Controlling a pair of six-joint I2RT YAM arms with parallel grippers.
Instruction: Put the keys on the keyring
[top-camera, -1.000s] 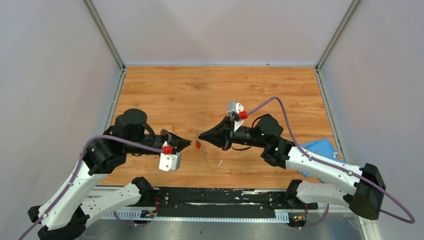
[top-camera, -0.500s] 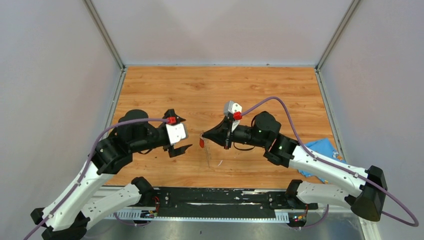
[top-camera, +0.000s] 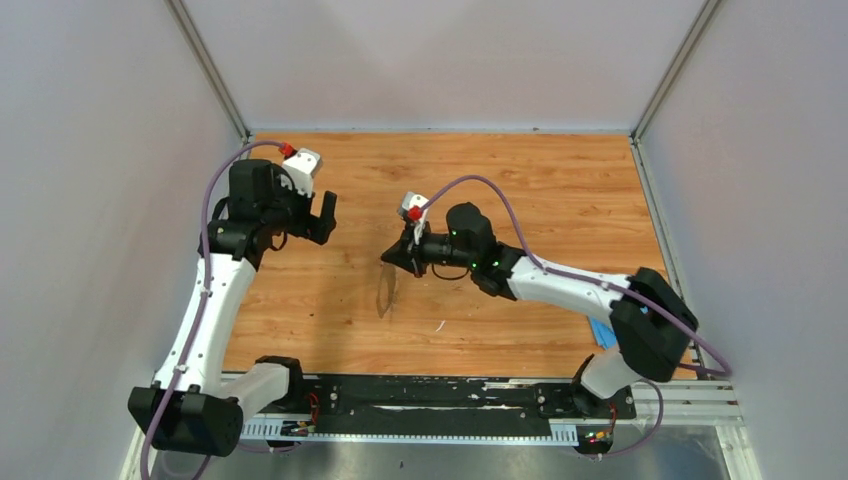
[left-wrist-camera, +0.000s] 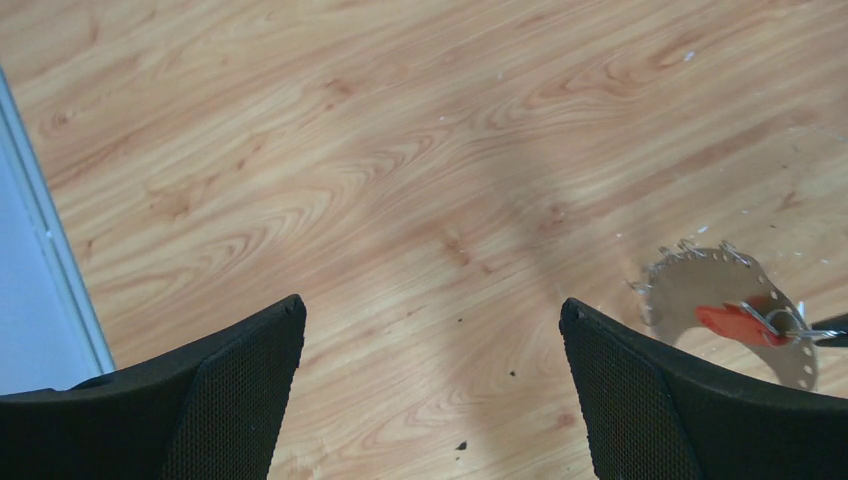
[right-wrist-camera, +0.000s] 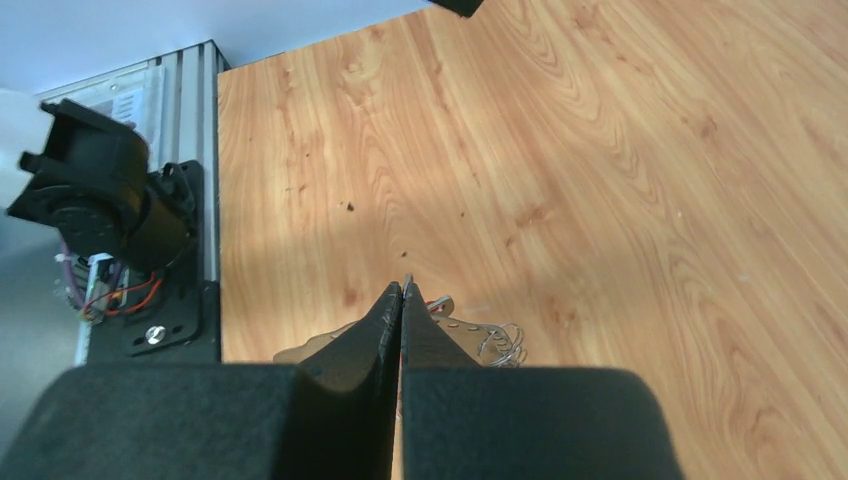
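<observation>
The keyring (left-wrist-camera: 690, 295) (thin grey metal, jagged-edged) is pinched at its rim, as it seems, by the right end effector (right-wrist-camera: 402, 290), whose fingers are pressed together. The plastic-headed red key (left-wrist-camera: 728, 322) is hung on it above the wood-grain table (left-wrist-camera: 400, 150). The left end effector (left-wrist-camera: 430, 310) is spread wide, empty. The ring should be set down on the table and let go.

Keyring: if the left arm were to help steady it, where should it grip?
Probably the keyring at its bare jagged rim, away from the shut right gripper and red key; come from the left with the open left gripper, where that arc is free.
</observation>
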